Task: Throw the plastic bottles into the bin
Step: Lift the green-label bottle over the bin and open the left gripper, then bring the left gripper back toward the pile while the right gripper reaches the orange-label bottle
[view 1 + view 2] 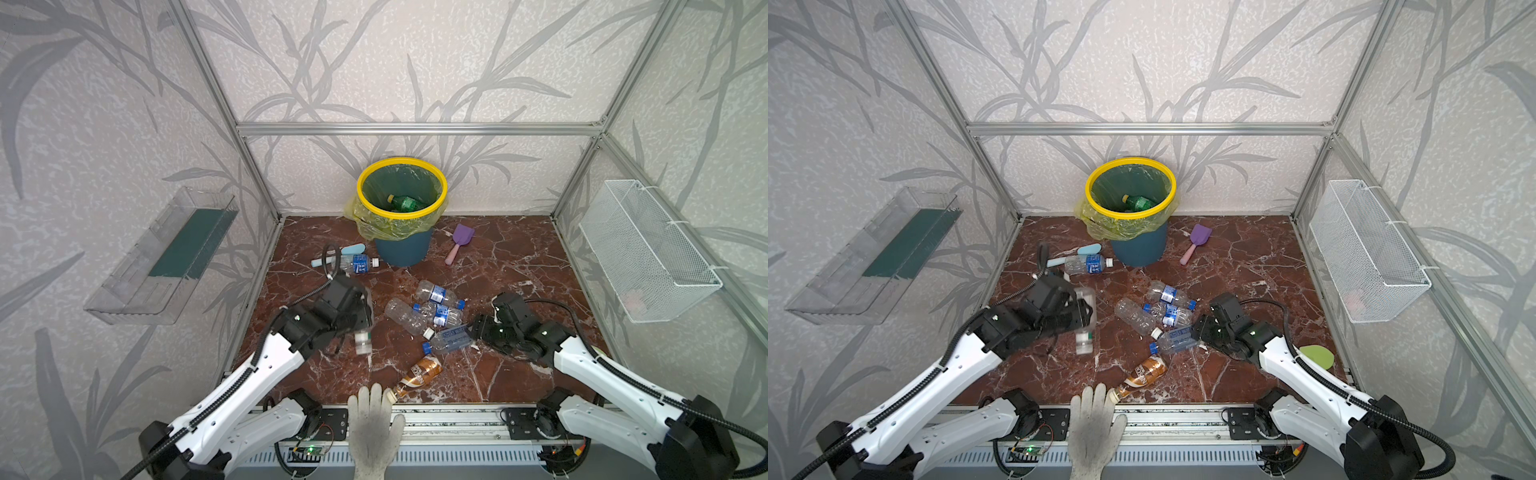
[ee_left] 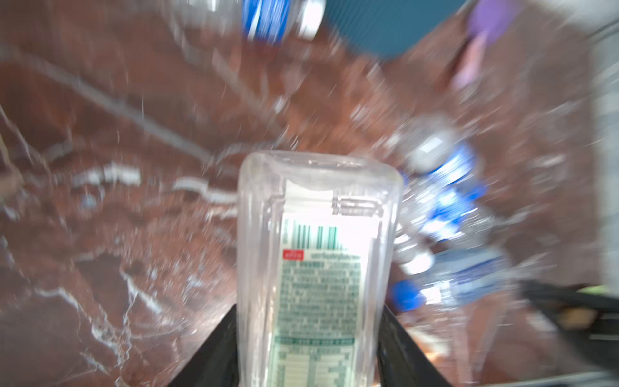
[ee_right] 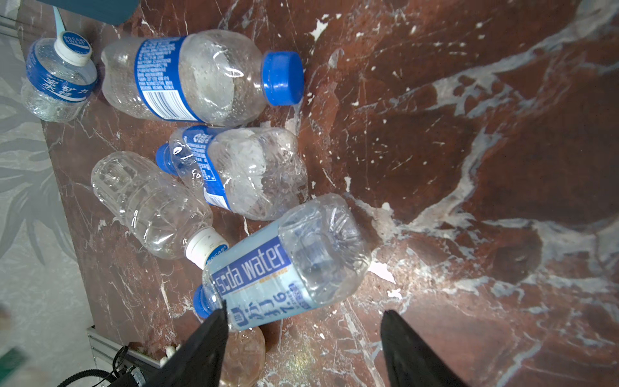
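Bottle with green-print label is pinched between the fingers of the left end effector. It sits lengthwise, with its base sticking out past the tips. Everything else in the left wrist view is blurred. Left arm reaches in from the front left with its wrist raised above the worktop. The held bottle is smeared in both top views.

Right end effector: jaws spread, nothing between them. One fingertip overlaps the label edge of the soda water bottle, which lies on the worktop; cannot tell if they touch. Right arm comes in low from the front right, wrist turned toward the loose bottles.

Only the right wrist view shows the label print.

The top views show:
- the bin at the back wall, with a green bottle inside
- a brown bottle near the front edge
- a white glove just beside the brown bottle's cap
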Controlling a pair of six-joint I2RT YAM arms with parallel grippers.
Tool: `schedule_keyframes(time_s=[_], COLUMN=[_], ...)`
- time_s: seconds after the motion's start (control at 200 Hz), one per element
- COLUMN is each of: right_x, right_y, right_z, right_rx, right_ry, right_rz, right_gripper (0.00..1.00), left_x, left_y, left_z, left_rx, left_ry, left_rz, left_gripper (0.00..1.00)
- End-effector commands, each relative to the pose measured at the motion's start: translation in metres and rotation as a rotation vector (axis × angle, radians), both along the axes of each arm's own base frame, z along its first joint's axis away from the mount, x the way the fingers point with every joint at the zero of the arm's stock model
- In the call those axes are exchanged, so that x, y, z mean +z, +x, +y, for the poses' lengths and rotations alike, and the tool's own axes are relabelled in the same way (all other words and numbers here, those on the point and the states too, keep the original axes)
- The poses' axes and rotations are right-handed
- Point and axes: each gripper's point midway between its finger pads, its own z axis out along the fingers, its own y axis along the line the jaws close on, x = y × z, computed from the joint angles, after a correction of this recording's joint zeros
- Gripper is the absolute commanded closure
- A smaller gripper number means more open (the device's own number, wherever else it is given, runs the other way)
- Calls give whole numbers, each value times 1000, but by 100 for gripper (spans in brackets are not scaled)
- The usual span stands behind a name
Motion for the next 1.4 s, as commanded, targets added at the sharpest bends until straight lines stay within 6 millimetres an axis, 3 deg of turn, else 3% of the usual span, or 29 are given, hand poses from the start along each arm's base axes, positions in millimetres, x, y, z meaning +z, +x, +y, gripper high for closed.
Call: schedule_keyframes(time_s=[0.0,0.085,0.13,0.185,0.25,0.295,0.395,0.495,0.505,0.6,0.78,0.965,1.165,1.394], right_x=[15,20,22,25,26,25,22,20,20,16,10,11,14,12], right_y=[2,0,-2,-5,-8,-11,-15,-16,-15,-15,-11,-8,-9,-15], right_z=[0,-4,-8,-11,-14,-16,-22,-21,-21,-19,-13,-9,-7,3], right_rx=[-1,-7,-12,-15,-23,-27,-34,-30,-28,-23,-12,-19,-26,-23], right_ry=[10,4,-1,-5,-9,-10,-23,-23,-23,-22,-16,1,12,34], right_rz=[-38,-53,-56,-59,-59,-55,-49,-44,-45,-35,-21,-12,-2,30], right_gripper=[27,27,27,26,23,21,17,17,17,17,18,20,20,21], left_x=[125,234,272,294,290,279,262,248,236,196,100,28,-18,-46], left_y=[57,100,123,146,169,173,161,136,137,98,45,1,-22,-35], left_z=[-20,-31,-34,-17,2,4,2,16,15,32,39,45,35,34], left_rx=[-67,-71,-53,33,115,113,101,119,117,137,117,122,101,98], left_ry=[-69,-149,-152,-134,-157,-172,-111,-127,-123,-113,-117,-152,-244,-261], left_rz=[-281,-488,-558,-583,-538,-485,-440,-495,-478,-419,-234,-102,-25,32], left_gripper=[42,40,34,26,17,15,13,12,11,11,13,13,15,15])
